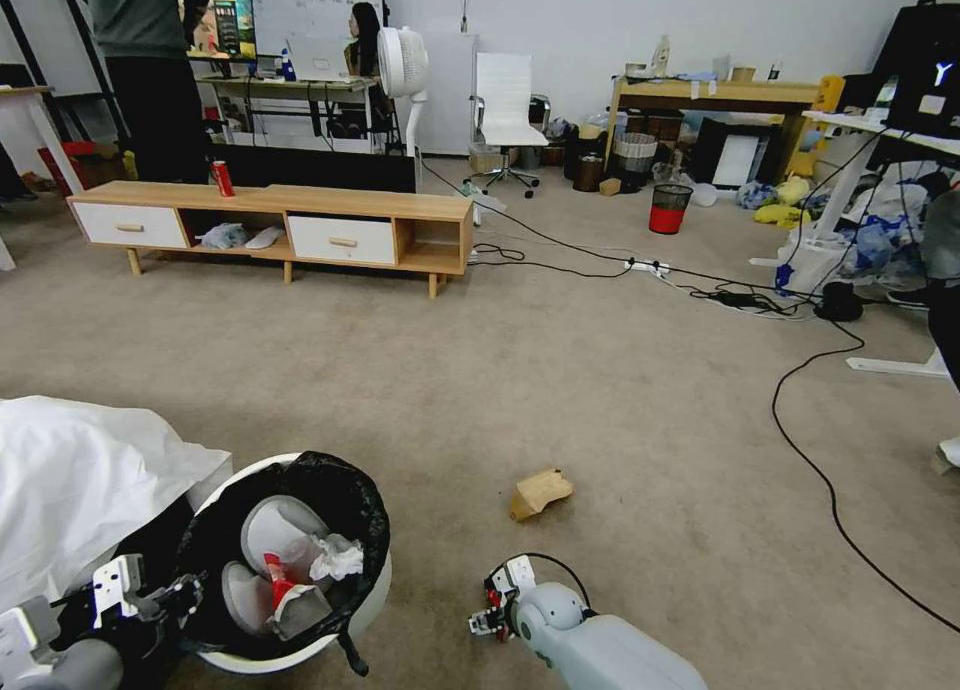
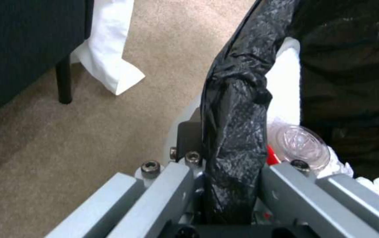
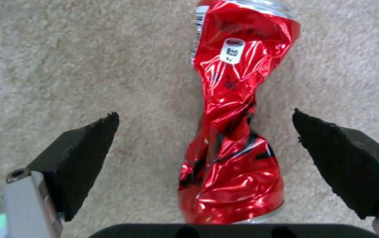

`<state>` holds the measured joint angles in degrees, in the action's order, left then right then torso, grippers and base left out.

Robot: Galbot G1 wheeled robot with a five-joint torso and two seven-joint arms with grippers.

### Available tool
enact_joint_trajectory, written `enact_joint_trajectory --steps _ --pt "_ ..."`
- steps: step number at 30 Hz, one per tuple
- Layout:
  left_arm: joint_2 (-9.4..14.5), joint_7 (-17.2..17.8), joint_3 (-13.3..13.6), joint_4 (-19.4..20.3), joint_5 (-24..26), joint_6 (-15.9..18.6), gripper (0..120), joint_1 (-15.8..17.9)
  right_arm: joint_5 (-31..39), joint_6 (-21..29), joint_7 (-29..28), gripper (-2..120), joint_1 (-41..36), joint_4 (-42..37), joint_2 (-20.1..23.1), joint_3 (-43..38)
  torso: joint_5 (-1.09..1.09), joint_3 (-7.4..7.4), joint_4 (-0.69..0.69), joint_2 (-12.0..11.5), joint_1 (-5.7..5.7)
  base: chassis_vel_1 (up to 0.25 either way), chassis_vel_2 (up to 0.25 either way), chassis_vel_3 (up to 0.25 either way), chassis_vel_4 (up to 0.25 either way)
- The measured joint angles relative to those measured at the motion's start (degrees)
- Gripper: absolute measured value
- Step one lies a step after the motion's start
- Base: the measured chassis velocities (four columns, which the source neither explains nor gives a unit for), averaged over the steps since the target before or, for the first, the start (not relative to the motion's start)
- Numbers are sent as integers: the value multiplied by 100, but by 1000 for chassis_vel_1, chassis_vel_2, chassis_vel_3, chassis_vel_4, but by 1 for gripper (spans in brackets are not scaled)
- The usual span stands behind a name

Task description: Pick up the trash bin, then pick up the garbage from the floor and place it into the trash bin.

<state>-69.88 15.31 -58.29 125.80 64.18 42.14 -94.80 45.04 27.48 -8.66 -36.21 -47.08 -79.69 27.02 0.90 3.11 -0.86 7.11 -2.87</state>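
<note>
Trash bin (image 1: pixel 372 598): white, round, black liner, at the lower left of the head view just beside a white-draped piece of furniture (image 1: pixel 80 480). Left gripper (image 2: pixel 231 185) holds it by the near rim; the left wrist view shows the fingers pressed onto the bag-covered rim (image 2: pixel 235 132), one inside and one outside the wall. Contents seen from the head: one white tissue (image 1: pixel 337 558), one red-and-white wrapper (image 1: pixel 277 578), two grey curved parts. The left wrist view adds one clear plastic bottle base (image 2: pixel 299 142) lying against the inner wall, which the head view does not resolve. Crushed red can (image 3: pixel 233 115): one, lying flat on the carpet, plain in the right wrist view, while in the head view it sits under the right gripper (image 1: pixel 490 615) and only a little red can be made out there. Right gripper fingers spread wide, one black pad (image 3: pixel 83 155) on each side of the can's pinched waist, neither touching it. Crumpled brown paper bag (image 1: pixel 540 491): one, on the carpet beyond the right gripper, apart from it. Further out in the head view: one upright red can (image 1: pixel 222 178) on the low wooden cabinet (image 1: pixel 330 205), one red-and-black mesh wastebasket (image 1: pixel 669 209), black cables (image 1: pixel 800 410) across the floor.
</note>
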Motion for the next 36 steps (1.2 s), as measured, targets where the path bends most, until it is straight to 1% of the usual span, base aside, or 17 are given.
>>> enact_joint_trajectory --steps 9,12,15,16,17,18,19,21,22,24,25,27,28,30,31,32,36 --pt "-10 -1 -4 5 -13 0 1 1 -50 10 -1 100 -72 -186 50 -53 0 0 0 0 0 0 0 0 0" --pt "-10 -1 1 -5 -16 0 1 5 -35 20 -23 95 -103 -250 72 -58 0 0 0 0 0 0 0 0 0" --pt "-9 -1 2 -6 -20 0 1 -2 -36 20 -36 82 -146 -328 104 -72 0 0 0 0 0 0 0 0 0" --pt "-9 -1 2 -6 -20 0 1 -2 -36 20 -36 82 -146 -328 104 -72 0 0 0 0 0 0 0 0 0" --pt "-7 -1 2 -14 -21 0 1 2 -33 20 -46 75 -157 -379 126 -76 0 0 0 0 0 0 0 0 0" --pt "-7 -1 3 -23 -22 0 1 9 -28 20 -49 71 -165 -413 143 -78 0 0 0 0 0 0 0 0 0" --pt "-7 -1 3 -23 -22 0 1 9 -28 20 -49 71 -165 -413 143 -78 0 0 0 0 0 0 0 0 0" --pt "-12 -1 14 -47 -31 0 1 23 -25 22 -60 60 -182 -452 170 -93 0 0 0 0 0 0 0 0 0" --pt "-12 -1 14 -47 -31 0 1 23 -25 22 -60 60 -182 -452 170 -93 0 0 0 0 0 0 0 0 0" --pt "-15 0 23 -60 -39 0 1 27 -26 23 -65 50 -191 -471 190 -116 0 0 0 0 0 0 0 0 0" --pt "-15 0 23 -60 -39 0 1 27 -26 23 -65 50 -191 -471 190 -116 0 0 0 0 0 0 0 0 0" --pt "-14 1 26 -62 -40 0 1 41 -37 20 -64 38 -202 -471 209 -143 0 0 0 0 0 0 0 0 0" --pt "-14 1 26 -62 -40 0 1 41 -37 20 -64 38 -202 -471 209 -143 0 0 0 0 0 0 0 0 0" --pt "-22 7 43 -74 -42 0 1 53 -49 11 -62 26 -220 -489 240 -171 0 0 0 0 0 0 0 0 0" --pt "-22 7 43 -74 -42 0 1 53 -49 11 -62 26 -220 -489 240 -171 0 0 0 0 0 0 0 0 0" --pt "-31 9 56 -77 -48 0 1 60 -51 7 -55 22 -228 -503 252 -182 0 0 0 0 0 0 0 0 0" --pt "-48 9 79 -78 -61 0 1 68 -92 -36 -25 19 -239 -473 260 -199 -1 0 1 0 0 0 0 0 0"
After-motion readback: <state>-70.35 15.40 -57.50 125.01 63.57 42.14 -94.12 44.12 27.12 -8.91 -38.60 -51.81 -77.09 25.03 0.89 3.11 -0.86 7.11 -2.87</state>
